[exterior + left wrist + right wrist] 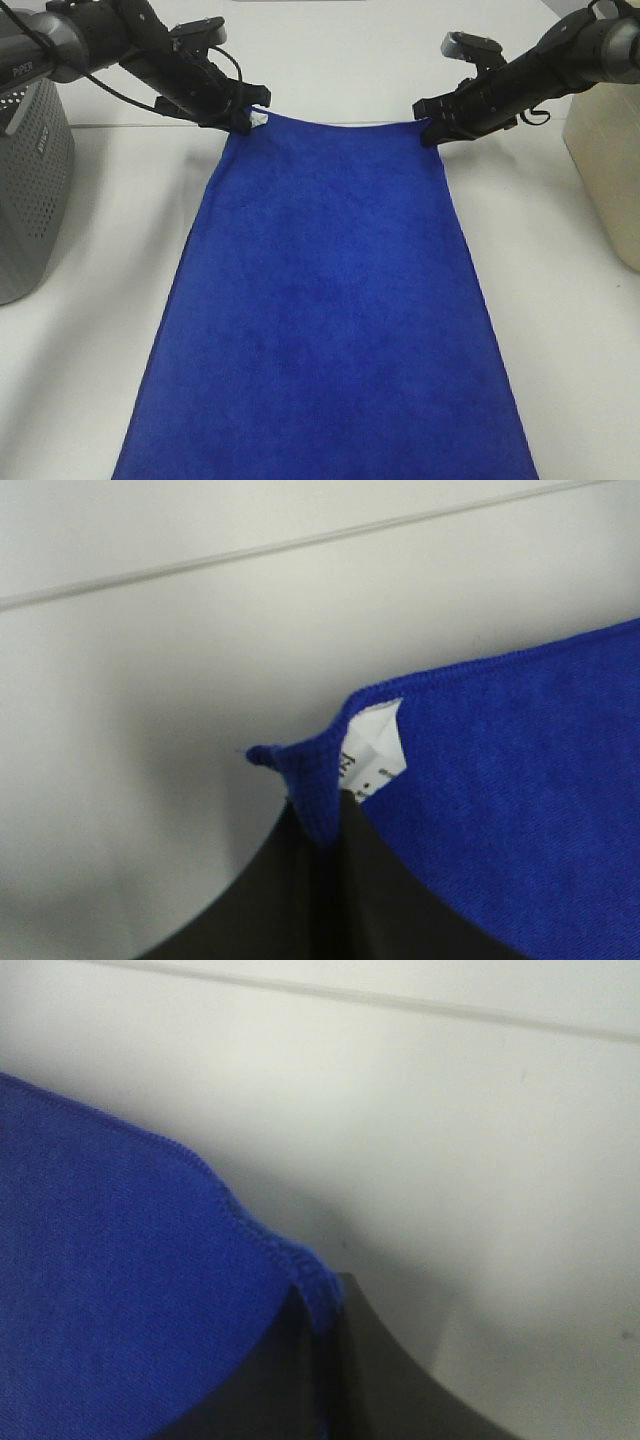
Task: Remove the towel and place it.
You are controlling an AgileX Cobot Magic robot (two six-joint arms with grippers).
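You have the towel [320, 320] lying on the table [90, 340] with its far end held up, its length running toward the high camera and its near end out of that view. Your left gripper [247, 115] is clamped on the far corner that bears the white tag [259, 119], and your right gripper [431, 128] is clamped on the other far corner. Both wrist views show the hem bunched between closed jaws, so these are real pinches, not touches.

Holding both corners apart like this looks meant to keep the far hem taut and straight, so the cloth lies without folds. It does: the hem runs level between the claws and the surface shows no creases.

The side edges are straight, with bare table along both. The basket [25, 190] stands apart from the left edge, and the beige bin [610, 180] is well apart from the right edge, so you have room to draw either arm outward. A thin line crosses the white surface just beyond the far hem; you cannot tell whether it is a joint or an edge, so be wary of pushing further back. If this is the spot, I judge that letting go and lifting clear will leave the corners undragged
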